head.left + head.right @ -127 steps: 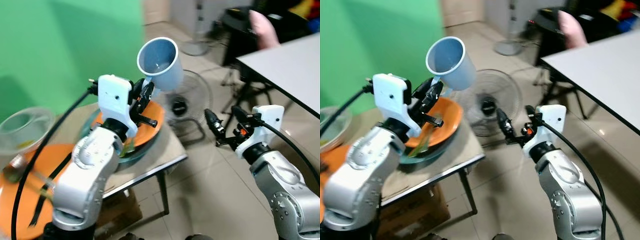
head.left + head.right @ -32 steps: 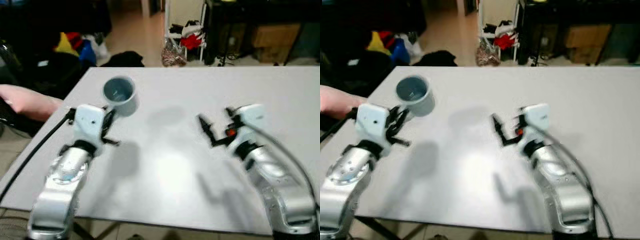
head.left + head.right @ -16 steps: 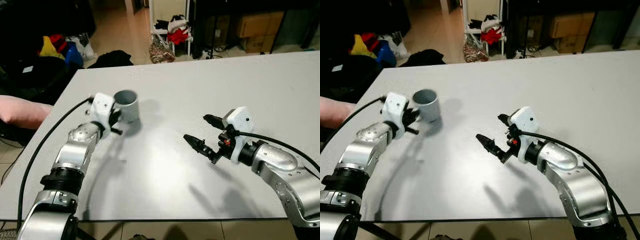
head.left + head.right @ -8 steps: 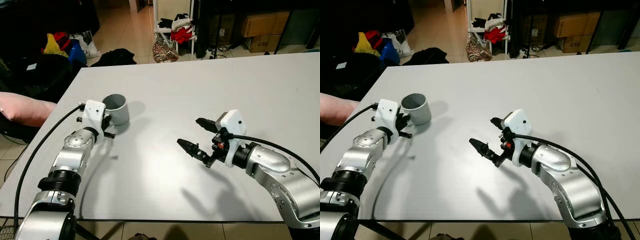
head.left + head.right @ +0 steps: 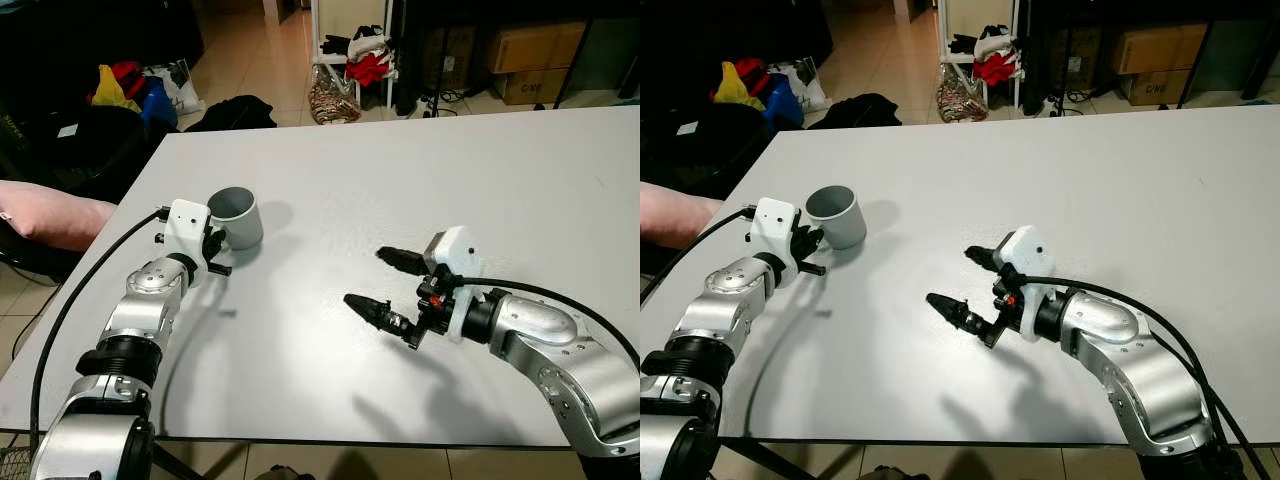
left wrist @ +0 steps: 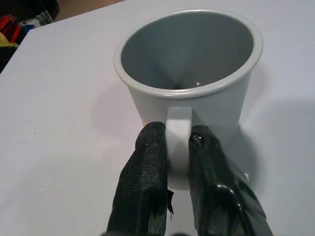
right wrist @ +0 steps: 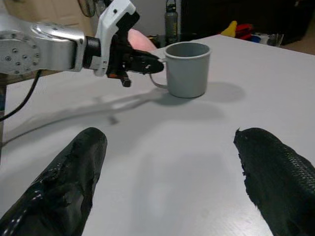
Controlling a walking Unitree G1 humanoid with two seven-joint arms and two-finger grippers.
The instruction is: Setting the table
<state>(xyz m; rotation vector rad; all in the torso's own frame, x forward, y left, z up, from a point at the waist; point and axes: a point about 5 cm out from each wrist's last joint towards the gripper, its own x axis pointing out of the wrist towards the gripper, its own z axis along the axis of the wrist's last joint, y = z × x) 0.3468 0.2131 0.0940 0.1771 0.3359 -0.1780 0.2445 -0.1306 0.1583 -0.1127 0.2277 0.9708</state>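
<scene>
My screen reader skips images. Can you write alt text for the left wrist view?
The left claw pinches the handle of a grey mug standing upright and empty on a white table.

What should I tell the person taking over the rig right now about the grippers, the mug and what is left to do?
Left gripper: jaws shut on the handle of the grey mug, which stands upright on the white table, near its left edge. The mug looks empty.
Right gripper: jaws open, holding nothing, hovering low over the middle of the table.
Done: the mug is set down on the table.
Left: release the handle, draw the left arm back, then probably fetch the rest of the setting.
A pink cushion is just off the table's left edge; mind it.
</scene>
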